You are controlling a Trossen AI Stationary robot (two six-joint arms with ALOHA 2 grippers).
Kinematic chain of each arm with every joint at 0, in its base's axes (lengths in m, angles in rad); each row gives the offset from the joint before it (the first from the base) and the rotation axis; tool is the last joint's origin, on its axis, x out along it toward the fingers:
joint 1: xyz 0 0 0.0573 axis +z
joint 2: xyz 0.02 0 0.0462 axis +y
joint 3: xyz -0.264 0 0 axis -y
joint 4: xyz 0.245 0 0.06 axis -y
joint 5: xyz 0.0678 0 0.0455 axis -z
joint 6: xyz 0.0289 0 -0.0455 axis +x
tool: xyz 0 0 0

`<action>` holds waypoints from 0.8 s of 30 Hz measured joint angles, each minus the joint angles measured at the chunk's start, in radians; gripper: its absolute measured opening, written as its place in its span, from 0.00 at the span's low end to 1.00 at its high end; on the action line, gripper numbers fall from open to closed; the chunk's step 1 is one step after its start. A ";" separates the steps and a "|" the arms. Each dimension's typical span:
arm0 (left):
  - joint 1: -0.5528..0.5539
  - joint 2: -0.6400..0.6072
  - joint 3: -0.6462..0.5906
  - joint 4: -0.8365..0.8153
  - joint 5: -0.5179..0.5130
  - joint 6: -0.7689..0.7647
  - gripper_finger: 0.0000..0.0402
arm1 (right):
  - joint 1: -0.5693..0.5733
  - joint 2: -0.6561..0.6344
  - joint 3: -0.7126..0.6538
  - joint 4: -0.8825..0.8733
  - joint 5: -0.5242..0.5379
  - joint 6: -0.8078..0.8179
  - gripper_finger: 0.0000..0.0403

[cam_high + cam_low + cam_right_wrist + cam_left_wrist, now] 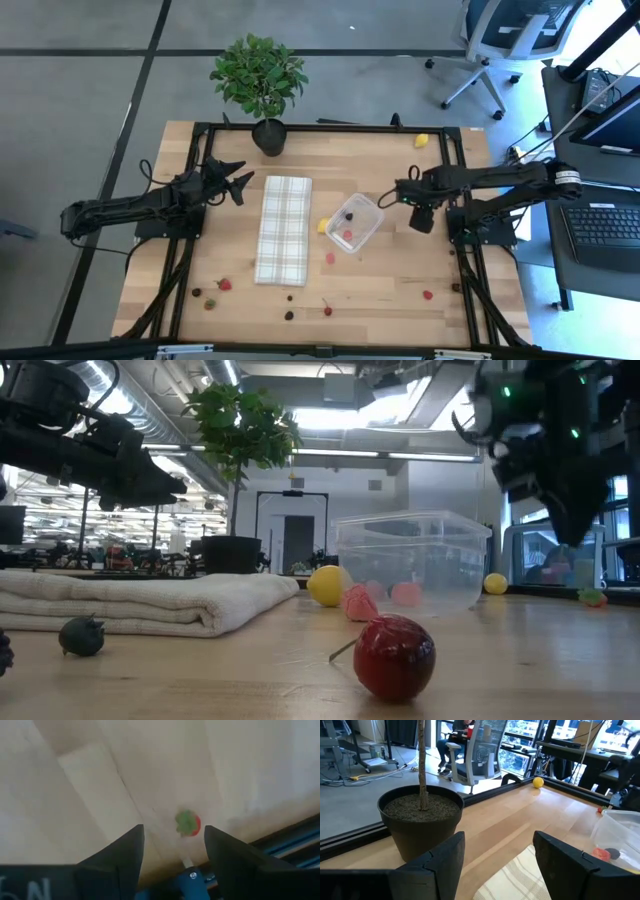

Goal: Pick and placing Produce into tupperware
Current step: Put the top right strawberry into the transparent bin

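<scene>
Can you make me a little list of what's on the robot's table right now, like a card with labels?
container: clear tupperware near the table's middle, red pieces inside
beside it: yellow fruit between the tupperware and the checked cloth
loose fruit: small red and dark pieces scattered along the table's front, one a red cherry
plant: potted plant at the back edge
left gripper: open, empty, near the plant pot
right gripper: open, empty, pointing down over a small strawberry to the right of the tupperware
</scene>
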 joint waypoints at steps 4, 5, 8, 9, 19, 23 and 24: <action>0.000 0.000 0.000 0.000 0.000 0.000 0.57 | -0.004 0.003 -0.053 0.043 0.000 -0.034 0.49; 0.000 0.000 0.000 0.000 0.000 0.000 0.57 | -0.005 0.002 -0.051 0.043 0.000 -0.028 0.49; 0.000 0.000 0.000 0.000 0.000 0.000 0.57 | -0.005 0.000 -0.042 0.042 0.000 -0.011 0.47; 0.000 0.000 0.000 0.000 0.000 0.000 0.57 | -0.005 0.000 -0.039 0.044 0.000 0.004 0.47; 0.000 0.000 0.000 0.000 0.000 0.000 0.57 | -0.041 0.000 -0.037 0.046 -0.001 0.425 0.46; 0.000 0.000 0.000 0.000 0.000 0.000 0.57 | -0.083 0.000 -0.043 0.044 0.048 0.665 0.46; 0.000 0.000 0.000 0.000 0.000 -0.001 0.57 | -0.090 0.000 -0.049 0.043 0.065 0.710 0.46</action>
